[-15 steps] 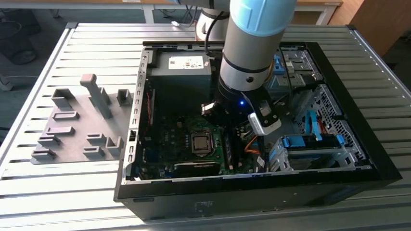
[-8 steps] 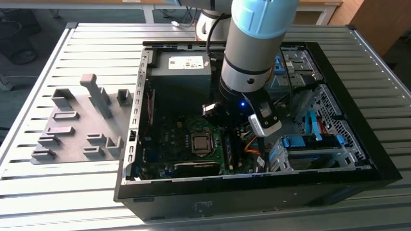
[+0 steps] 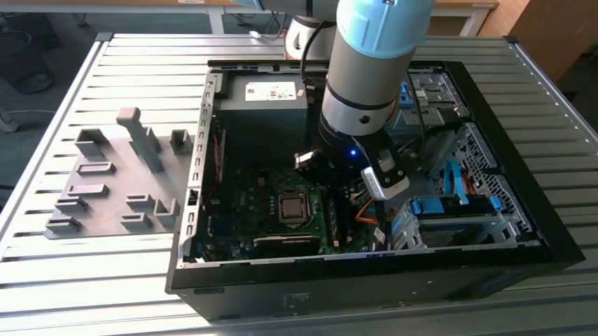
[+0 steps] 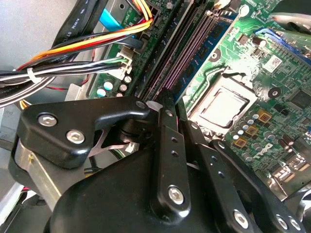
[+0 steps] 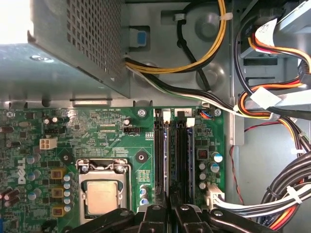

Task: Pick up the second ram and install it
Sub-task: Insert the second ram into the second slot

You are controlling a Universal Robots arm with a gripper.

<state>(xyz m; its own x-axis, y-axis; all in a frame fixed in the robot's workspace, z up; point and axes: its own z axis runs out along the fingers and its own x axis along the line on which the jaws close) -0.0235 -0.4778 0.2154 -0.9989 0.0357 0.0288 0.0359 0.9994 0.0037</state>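
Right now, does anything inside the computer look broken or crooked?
Nothing stands out. The motherboard lies flat in the open computer case, the memory slots run straight and parallel beside the processor socket, and the cables are bundled off to the side. The gripper sits over the slots.

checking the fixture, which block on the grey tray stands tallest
The narrow post near the far edge of the grey tray; it rises well above the low blocks around it.

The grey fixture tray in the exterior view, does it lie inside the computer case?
No. The grey fixture tray lies on the slatted table, outside the open computer case, at the exterior view's left.
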